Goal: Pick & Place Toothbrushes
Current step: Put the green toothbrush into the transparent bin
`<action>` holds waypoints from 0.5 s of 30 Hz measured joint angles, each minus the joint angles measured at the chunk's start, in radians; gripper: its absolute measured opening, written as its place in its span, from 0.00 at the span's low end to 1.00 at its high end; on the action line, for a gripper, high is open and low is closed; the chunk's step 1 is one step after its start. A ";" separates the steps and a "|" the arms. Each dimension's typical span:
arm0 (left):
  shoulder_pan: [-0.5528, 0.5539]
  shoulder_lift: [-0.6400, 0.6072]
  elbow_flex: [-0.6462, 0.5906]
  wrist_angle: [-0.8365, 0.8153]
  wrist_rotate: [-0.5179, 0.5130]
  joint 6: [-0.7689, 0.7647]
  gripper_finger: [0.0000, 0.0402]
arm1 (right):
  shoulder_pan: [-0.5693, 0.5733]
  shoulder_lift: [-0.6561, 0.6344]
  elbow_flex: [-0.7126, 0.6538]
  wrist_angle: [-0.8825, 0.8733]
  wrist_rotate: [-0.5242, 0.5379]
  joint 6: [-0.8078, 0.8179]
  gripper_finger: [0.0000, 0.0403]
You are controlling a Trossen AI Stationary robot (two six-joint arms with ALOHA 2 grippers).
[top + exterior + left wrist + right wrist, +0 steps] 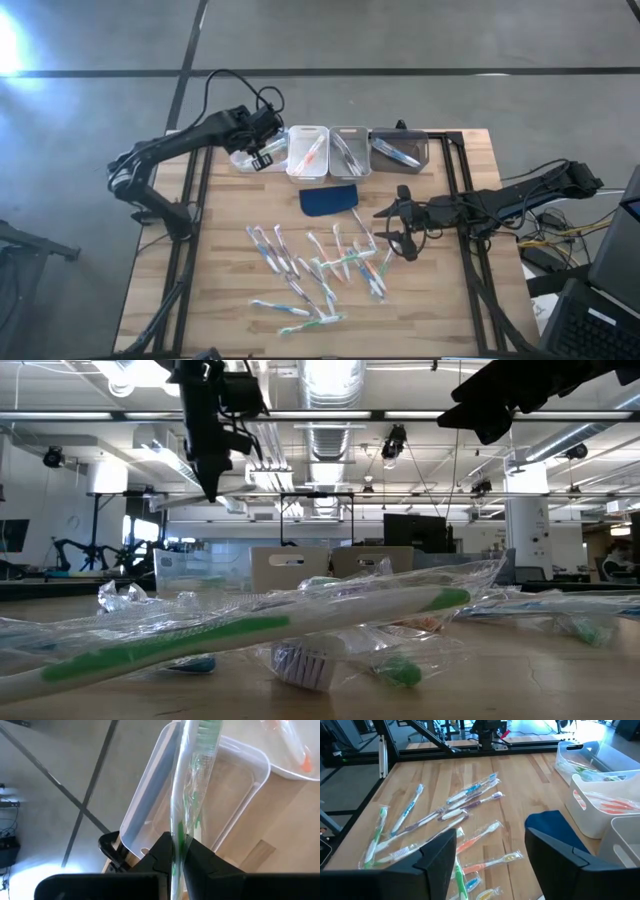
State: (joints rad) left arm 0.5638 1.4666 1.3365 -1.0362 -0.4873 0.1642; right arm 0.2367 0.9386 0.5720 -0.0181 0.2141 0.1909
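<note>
Currently pinched between the closed fingers of the left gripper [179, 851]: one wrapped green toothbrush [192, 795], held lengthwise over the clear bin [150, 805] at the 11 o'clock corner of the desk [230, 290]. Same gripper [262, 150] seen from above at the far left end of the bin row.

Spread loose across the middle and 6 o'clock part of the desk: the other toothbrushes [320, 270], each in clear wrap, with green, blue, orange and purplish accents, some overlapping, most lying apart. From the right wrist view, the same scatter of toothbrushes [445, 820] fanned over the wood. At desk height, a green-handled toothbrush [250, 625] lying nearest the camera, with crinkled wrap around it.

Hovering at about 3 o'clock of the scatter, just beside its edge: the right gripper [402, 225], fingers [440, 855] spread apart with nothing between them, above the desk.

Just beyond the scatter toward 12 o'clock: a dark blue pad [329, 200] flat on the wood. Behind it, along the 12 o'clock edge, a row of bins: a white bin [308, 152] holding orange-accented brushes, a greyish bin [350, 150] next to it, and a darker bin [400, 150] at the right end, each with something inside, hard to tell what in the last two.
</note>
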 joint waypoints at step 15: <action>0.020 0.033 -0.031 0.113 0.064 0.013 0.07 | 0.000 0.000 0.000 0.000 0.000 0.000 0.71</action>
State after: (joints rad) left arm 0.5843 1.4994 1.3058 -0.9230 -0.4229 0.1768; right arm 0.2367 0.9386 0.5716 -0.0185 0.2138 0.1906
